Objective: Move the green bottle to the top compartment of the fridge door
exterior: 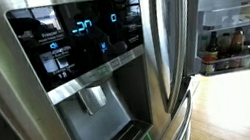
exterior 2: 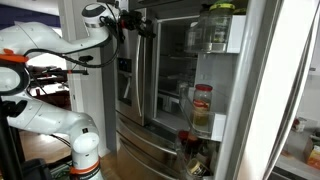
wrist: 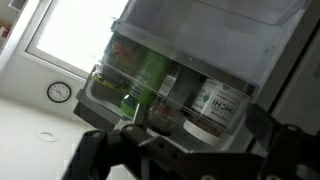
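Note:
In the wrist view the lime-green bottle [wrist: 128,101] stands left of centre in a clear-fronted door bin [wrist: 170,125], beside dark bottles and a white labelled jar [wrist: 214,105]. My gripper [wrist: 190,152] is open and empty, with its dark fingers wide apart in front of that bin and not touching anything. In an exterior view the gripper [exterior 2: 136,22] is held high, left of the open fridge door [exterior 2: 228,95]. The top compartment [exterior 2: 214,38] holds a pale container. The door's bins also show in an exterior view [exterior: 232,55].
The stainless steel door with the blue-lit dispenser panel [exterior: 80,42] fills an exterior view. A red-lidded jar [exterior 2: 202,106] sits in a middle bin, and dark bottles [exterior 2: 196,158] stand in the lowest. No other bin hangs above the green bottle's bin.

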`<state>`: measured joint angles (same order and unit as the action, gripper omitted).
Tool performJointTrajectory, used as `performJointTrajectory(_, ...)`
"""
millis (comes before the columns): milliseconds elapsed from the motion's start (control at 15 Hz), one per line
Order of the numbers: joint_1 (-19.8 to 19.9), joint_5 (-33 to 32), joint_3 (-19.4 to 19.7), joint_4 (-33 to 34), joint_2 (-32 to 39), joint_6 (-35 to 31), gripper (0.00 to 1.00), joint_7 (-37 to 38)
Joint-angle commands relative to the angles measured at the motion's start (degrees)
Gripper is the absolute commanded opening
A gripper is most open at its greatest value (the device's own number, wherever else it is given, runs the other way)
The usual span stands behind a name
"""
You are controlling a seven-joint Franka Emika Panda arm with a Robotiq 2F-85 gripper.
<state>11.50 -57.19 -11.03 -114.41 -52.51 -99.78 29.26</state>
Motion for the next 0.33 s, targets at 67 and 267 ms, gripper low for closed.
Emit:
performJointTrajectory(67, -3.32, -2.34, -0.97, -1.89, -1.01, -0.16, 1.0, 3.31)
performJointTrajectory(267, -3.99, -2.36, -1.12, 0.0, 0.35, 1.25, 1.0, 2.5)
